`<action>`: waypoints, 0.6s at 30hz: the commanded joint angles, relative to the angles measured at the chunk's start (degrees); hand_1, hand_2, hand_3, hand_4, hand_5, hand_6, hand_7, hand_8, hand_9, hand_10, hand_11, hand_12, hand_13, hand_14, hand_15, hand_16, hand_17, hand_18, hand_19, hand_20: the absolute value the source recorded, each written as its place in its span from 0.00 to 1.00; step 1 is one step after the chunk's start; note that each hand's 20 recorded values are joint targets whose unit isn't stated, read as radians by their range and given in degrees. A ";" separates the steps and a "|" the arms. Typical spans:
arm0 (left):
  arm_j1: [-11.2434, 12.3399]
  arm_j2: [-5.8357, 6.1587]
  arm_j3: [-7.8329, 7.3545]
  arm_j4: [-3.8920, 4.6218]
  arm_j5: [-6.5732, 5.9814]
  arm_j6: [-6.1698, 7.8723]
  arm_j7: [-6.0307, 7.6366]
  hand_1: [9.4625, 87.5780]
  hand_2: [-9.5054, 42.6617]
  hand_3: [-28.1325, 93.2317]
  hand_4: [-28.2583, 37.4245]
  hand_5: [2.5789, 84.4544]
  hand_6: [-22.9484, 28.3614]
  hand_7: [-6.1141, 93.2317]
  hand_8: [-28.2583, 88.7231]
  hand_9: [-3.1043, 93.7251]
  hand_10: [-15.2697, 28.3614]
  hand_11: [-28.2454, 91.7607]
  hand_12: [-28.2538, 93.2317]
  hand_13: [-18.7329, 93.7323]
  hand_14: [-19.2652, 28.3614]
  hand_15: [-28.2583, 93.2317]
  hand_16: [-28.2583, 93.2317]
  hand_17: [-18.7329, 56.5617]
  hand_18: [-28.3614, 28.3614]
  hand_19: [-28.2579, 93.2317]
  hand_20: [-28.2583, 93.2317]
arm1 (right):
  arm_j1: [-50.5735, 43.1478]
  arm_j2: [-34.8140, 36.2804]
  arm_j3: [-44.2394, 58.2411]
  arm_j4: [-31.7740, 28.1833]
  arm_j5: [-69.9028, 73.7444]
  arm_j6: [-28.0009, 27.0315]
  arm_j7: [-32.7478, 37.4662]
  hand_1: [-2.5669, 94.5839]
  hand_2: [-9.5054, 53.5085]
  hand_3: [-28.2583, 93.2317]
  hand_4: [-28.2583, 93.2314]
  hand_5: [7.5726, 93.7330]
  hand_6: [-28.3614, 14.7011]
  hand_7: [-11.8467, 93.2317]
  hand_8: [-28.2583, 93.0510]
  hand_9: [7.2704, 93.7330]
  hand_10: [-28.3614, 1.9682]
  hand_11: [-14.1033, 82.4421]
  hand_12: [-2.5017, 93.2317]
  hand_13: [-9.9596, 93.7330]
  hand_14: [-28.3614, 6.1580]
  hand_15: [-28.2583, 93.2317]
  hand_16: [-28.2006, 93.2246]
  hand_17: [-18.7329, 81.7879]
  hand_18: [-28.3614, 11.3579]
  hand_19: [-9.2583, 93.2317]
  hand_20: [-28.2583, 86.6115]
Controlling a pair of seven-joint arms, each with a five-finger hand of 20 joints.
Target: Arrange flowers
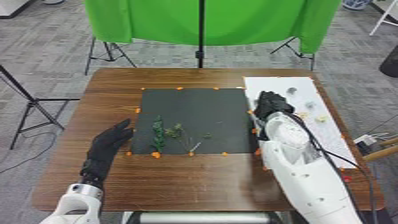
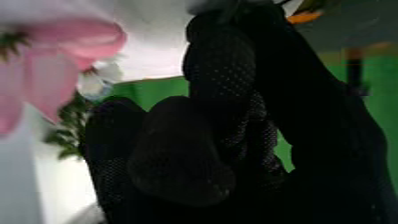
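1. Right hand [image 1: 272,104] over the white sheet [image 1: 268,83] – grip unclear; left hand [image 1: 108,142] open, empty.
2. Pink flower [image 2: 84,36] near the right hand – likely light, soft-petalled; pinch its stem.
3. Green sprigs [image 1: 158,134] on the dark mat [image 1: 204,106].

No text, label, brand, number or sign can be read.
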 commanded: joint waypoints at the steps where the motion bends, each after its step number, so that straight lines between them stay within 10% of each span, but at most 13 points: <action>1: 0.51 -0.56 0.01 0.00 0.16 -0.81 -0.87 0.13 0.19 0.77 0.01 0.48 0.51 0.12 0.20 0.46 0.63 0.34 0.35 0.45 0.70 0.30 0.26 0.29 0.68 0.24 0.37 | -5.40 3.01 1.37 2.54 1.59 5.60 -0.33 0.61 0.00 0.70 0.24 0.86 0.59 0.38 0.46 0.96 0.61 0.64 0.32 1.00 0.79 0.79 0.48 0.91 0.48 1.00 0.79; 18: 0.52 -0.41 0.10 -0.06 0.22 -1.61 -1.33 0.13 0.19 0.77 0.01 0.48 0.51 0.12 0.20 0.46 0.63 0.34 0.35 0.45 0.69 0.30 0.26 0.29 0.68 0.24 0.37 | -10.79 5.48 -4.59 -16.97 13.05 11.05 -2.57 0.59 0.00 0.71 0.29 0.83 0.59 0.46 0.44 0.95 0.61 0.70 0.31 1.00 0.80 0.81 0.49 0.92 0.47 1.00 0.84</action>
